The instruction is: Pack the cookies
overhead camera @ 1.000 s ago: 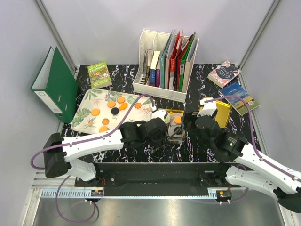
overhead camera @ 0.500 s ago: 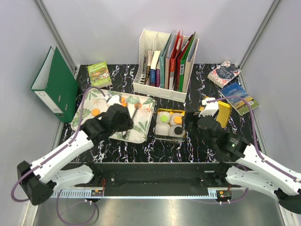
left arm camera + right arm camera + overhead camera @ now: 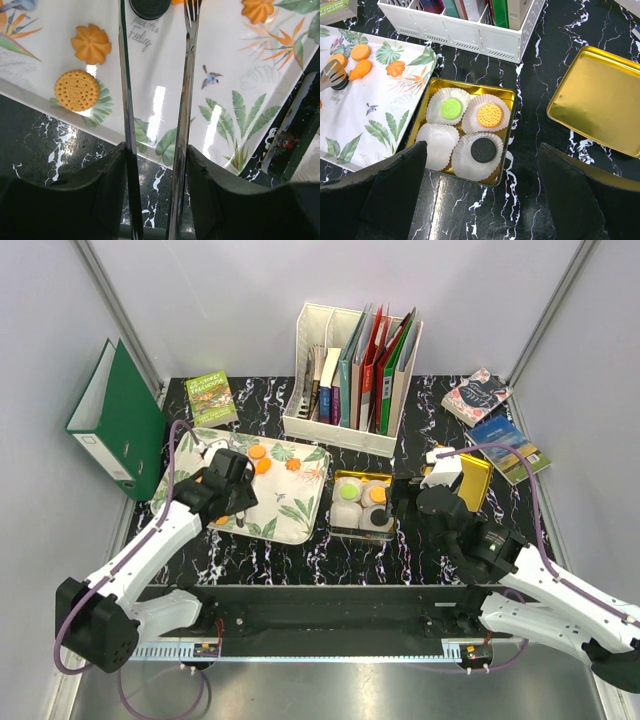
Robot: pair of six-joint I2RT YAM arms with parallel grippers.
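Left of the tin [image 3: 475, 89], just beside it, lies the tray [image 3: 375, 115] with cookies [image 3: 77, 90] scattered on it and the tongs [image 3: 186, 100] over it; right of the tin lies the lid [image 3: 600, 100]. Inside the tin sit four paper cups [image 3: 437, 140], three of them holding one cookie each. Behind the tin stands the file rack [image 3: 330, 430], with two books [image 3: 478, 397] to the tin's far right and a binder [image 3: 125, 430] well to its left, beyond the tray.

The tray [image 3: 155, 75] bears grey handwritten script on a white patch, between the blades of the tongs [image 3: 184, 100]: "Feeling", with "it's a" above it (the word before that is unclear). The cover lettering of the far-left green book [image 3: 211, 398] is too small to read.
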